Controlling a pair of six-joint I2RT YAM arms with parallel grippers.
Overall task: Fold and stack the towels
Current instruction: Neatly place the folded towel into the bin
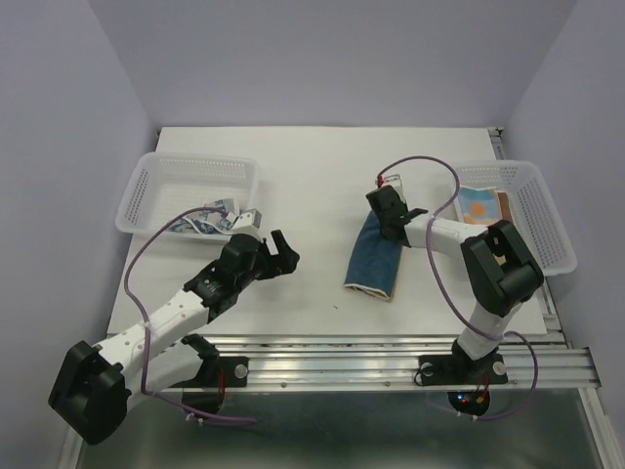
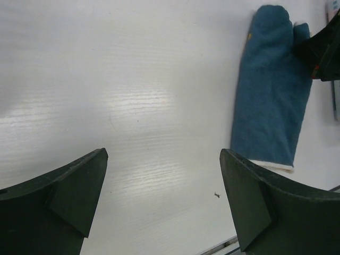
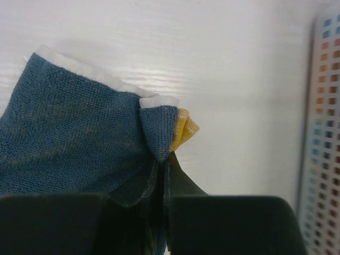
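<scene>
A dark blue towel (image 1: pixel 374 259) lies folded lengthwise on the white table, with a white hem at its near end. My right gripper (image 1: pixel 384 207) sits at its far end, shut on a pinched corner of the blue towel (image 3: pixel 69 122). A yellow part of the towel pokes out beside the right gripper's (image 3: pixel 164 159) closed tips. To the left of the blue towel (image 2: pixel 271 90), my left gripper (image 1: pixel 283 249) hovers over bare table. In the left wrist view, this left gripper (image 2: pixel 163 154) is wide open and holds nothing. A white towel with blue pattern (image 1: pixel 205 220) is crumpled in the left basket.
A white perforated basket (image 1: pixel 186 158) stands at the back left. Another white basket (image 1: pixel 542 215) at the right holds folded towels, one with orange and blue circles (image 1: pixel 479 205). Its wall (image 3: pixel 321 133) is close to the right of my right gripper.
</scene>
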